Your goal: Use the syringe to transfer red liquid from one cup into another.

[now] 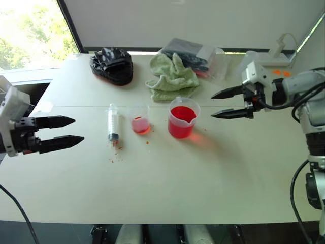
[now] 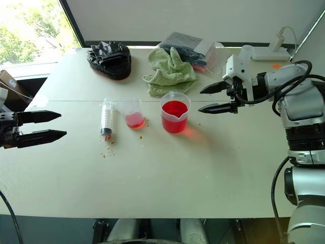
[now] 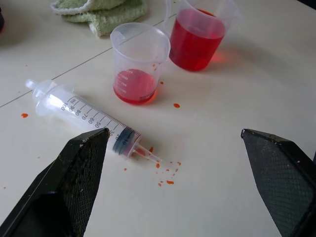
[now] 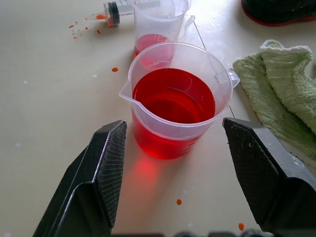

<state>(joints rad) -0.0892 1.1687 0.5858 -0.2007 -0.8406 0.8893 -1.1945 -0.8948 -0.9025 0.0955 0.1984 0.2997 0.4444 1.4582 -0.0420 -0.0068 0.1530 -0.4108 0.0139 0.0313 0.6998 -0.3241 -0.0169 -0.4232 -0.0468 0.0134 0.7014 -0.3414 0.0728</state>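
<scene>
Both jaws are held open and empty: left gripper, right gripper. The syringe lies flat; its plunger end is easy to make out.

One syringe, two cups, one green towel, two bags.

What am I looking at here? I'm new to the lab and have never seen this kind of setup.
A two-armed robot at a white table. Two pictures come from its head, looking down; the other two from cameras on its wrists. The left gripper and right gripper are both open and hold nothing. On the table lie a syringe, a small cup with a little red liquid, a fuller beaker, a green cloth, a black object and red drops.
</scene>
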